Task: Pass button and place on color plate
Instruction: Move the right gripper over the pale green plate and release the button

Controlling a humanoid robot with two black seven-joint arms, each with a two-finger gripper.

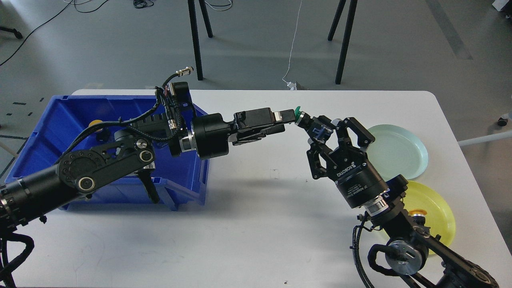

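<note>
handoff: our left gripper (286, 116) has released green button (298, 111); right gripper (320, 132) grips its body
right: place on green plate (400, 152)

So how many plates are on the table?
2. A pale green plate lies near the table's right edge, and a yellow plate sits just in front of it, partly hidden behind the right arm.

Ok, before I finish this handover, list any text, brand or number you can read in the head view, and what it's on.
"ROBOTIQ": white lettering on the body of the right gripper, seen upside down.
A smaller white line under it on the same body: too small to read.
No text can be made out on the left gripper, the green button, the blue bin or the plates.
</note>
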